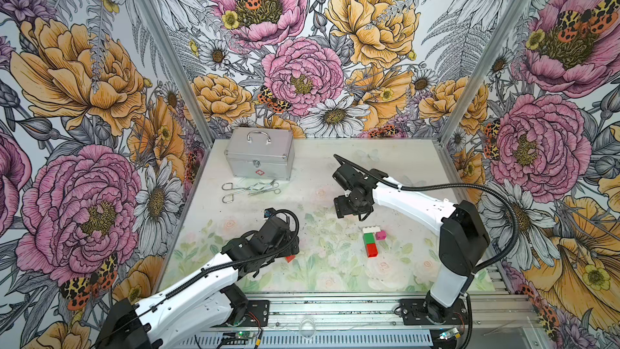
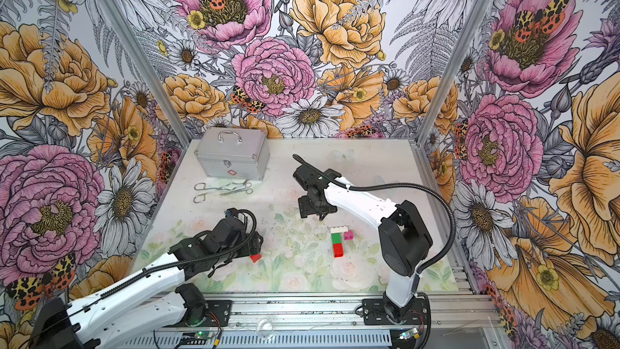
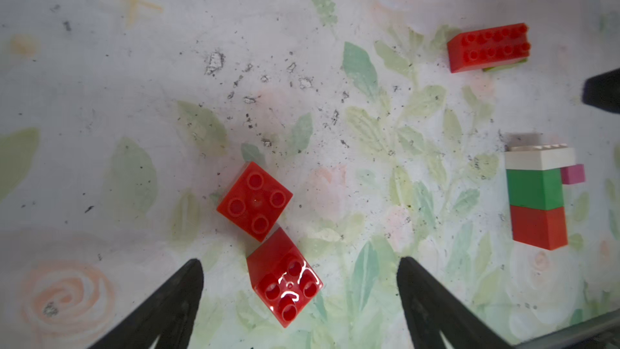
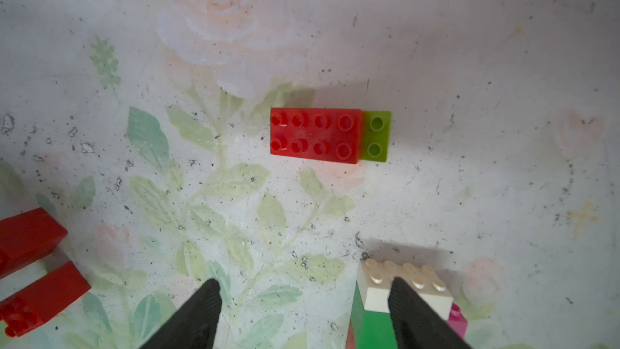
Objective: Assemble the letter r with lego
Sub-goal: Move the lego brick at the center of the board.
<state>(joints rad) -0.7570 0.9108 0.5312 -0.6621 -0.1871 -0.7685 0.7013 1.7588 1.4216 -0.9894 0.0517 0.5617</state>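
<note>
In the left wrist view my left gripper [image 3: 300, 263] is open, low over the mat. One red square lego brick [image 3: 285, 278] lies between its fingers, touching neither, and a second red square brick [image 3: 254, 201] sits just beyond. A flat row of white [image 1: 371, 229], dark green [image 1: 369, 238] and red [image 1: 371, 250] bricks lies right of centre, with a pink brick [image 1: 380, 235] beside the white one. My right gripper [image 4: 305, 283] is open and empty, one finger over the white brick [image 4: 379, 283]. Ahead of it a long red brick [image 4: 315, 135] sits on a lime one [image 4: 377, 135].
A silver metal case [image 1: 259, 154] stands at the back left of the mat. Metal scissors and forceps [image 1: 250, 189] lie in front of it. A metal rail [image 1: 335, 310] with both arm bases runs along the front edge. Flowered walls enclose the other sides.
</note>
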